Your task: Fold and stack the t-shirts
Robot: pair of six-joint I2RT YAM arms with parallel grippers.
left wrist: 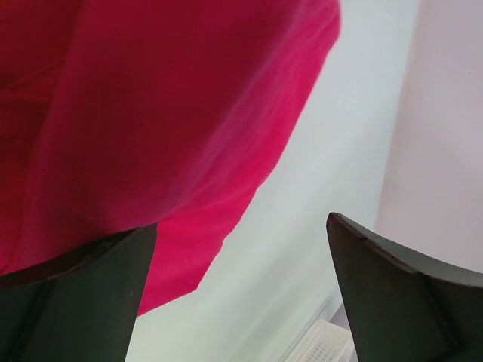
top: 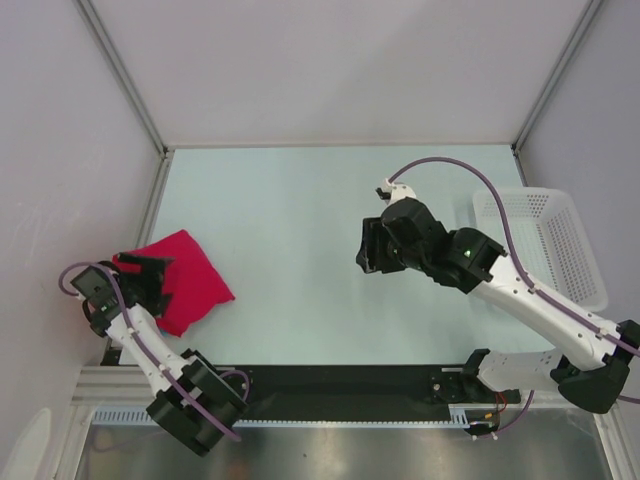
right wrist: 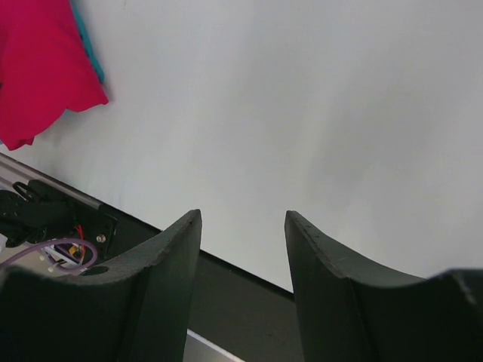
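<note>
Bare pale-green tabletop [top: 280, 220] fills the centre; a folded crimson-pink cloth shirt [top: 190, 265] blocks the lower left, a white plastic mesh basket [top: 555, 235] the right edge.

Light is bright, even and diffuse in all three views. The pale bench [top: 300, 230] shows barely any shadow and no hard glare. The overhead view is sharp from edge to edge. Close to the left wrist lens, the crimson-pink t-shirt [left wrist: 151, 113] is soft and blurred. The right end effector [right wrist: 243, 215] reads as a dark, underexposed shape against a nearly washed-out white surface.

A white mesh basket [top: 565, 245] sits at the pale table's [top: 300, 220] right edge.
</note>
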